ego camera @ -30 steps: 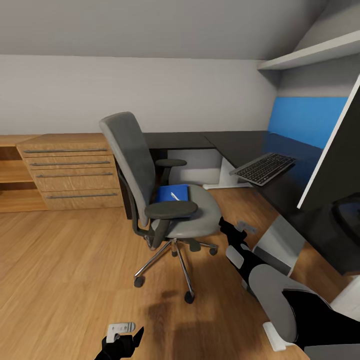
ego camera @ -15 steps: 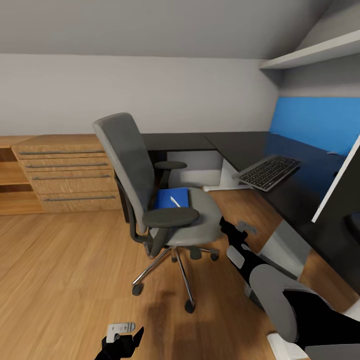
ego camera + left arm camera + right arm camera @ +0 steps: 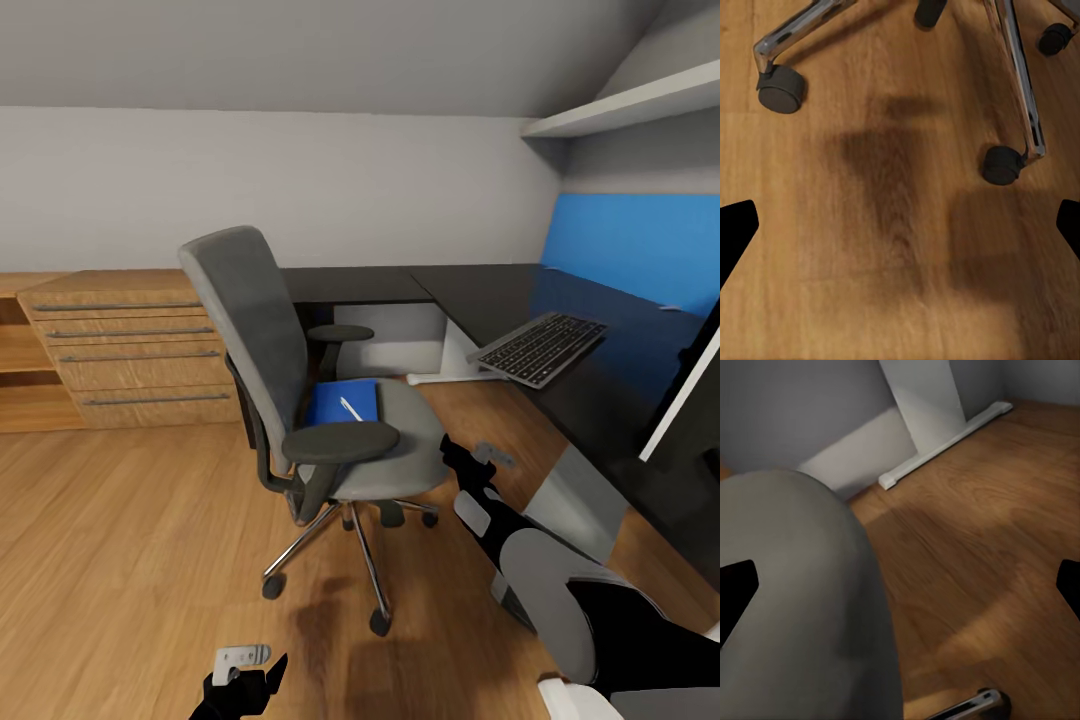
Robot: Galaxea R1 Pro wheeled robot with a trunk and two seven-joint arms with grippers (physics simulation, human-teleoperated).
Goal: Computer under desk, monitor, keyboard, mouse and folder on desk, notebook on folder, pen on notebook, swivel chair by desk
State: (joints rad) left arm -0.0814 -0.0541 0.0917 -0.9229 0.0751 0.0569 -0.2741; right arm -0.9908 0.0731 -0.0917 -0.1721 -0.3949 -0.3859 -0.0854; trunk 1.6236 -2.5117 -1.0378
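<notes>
Both grippers' jaws wide apart, empty, over wood floor (image 3: 900, 247).

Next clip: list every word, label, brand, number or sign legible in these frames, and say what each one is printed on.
No readable text in any of the current views.
Keyboard: key legends too small and blurred to read.
Blue folder on the swivel chair: no visible label.
Oak drawers: plain fronts with metal handles, no markings.
Blue wall panel behind the desk: plain colour, no writing.
</notes>
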